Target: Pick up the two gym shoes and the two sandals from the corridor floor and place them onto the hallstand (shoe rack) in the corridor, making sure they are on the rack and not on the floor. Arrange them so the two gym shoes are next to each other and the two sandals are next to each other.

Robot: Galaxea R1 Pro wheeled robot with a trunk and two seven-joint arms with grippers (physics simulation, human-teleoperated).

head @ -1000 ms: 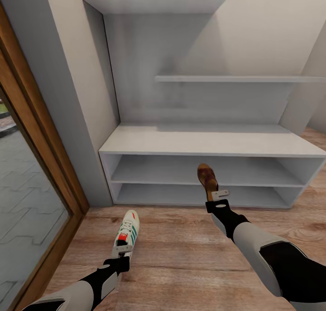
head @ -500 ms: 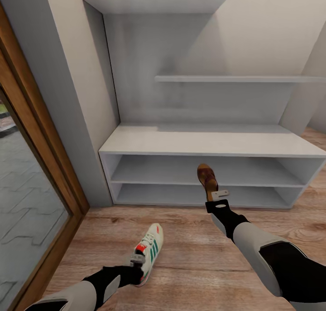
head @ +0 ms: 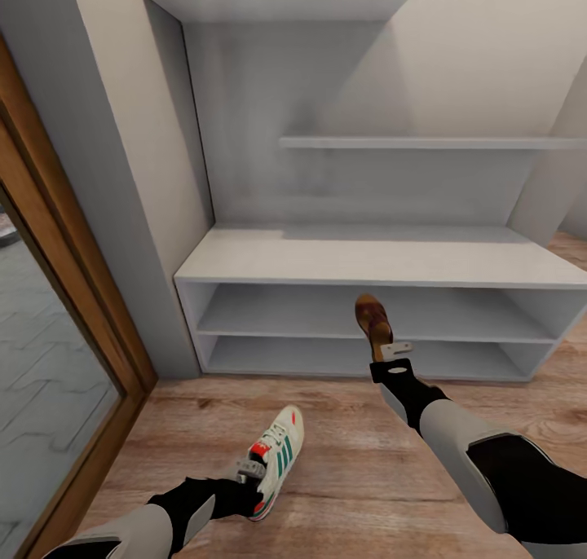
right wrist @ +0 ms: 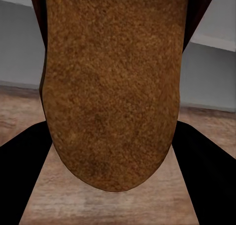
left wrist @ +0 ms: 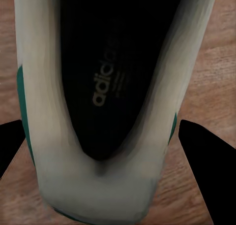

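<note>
Nearest, the left gripper (head: pixel 249 468) has its fingers clamped on a gym shoe's (head: pixel 277 459) heel, held just above the floor (head: pixel 342 469). Farther on, the right gripper (head: pixel 391 354) grips a sandal (head: pixel 372 318) toe-up before the rack's (head: pixel 375 259) open shelves. Both are in carry; next, each arm must reach forward to set its shoe on the rack.

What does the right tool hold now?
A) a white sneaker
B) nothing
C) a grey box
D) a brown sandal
D: the right tool is shut on a brown sandal, held up in front of the shoe rack; the white sneaker is in the left tool.
</note>
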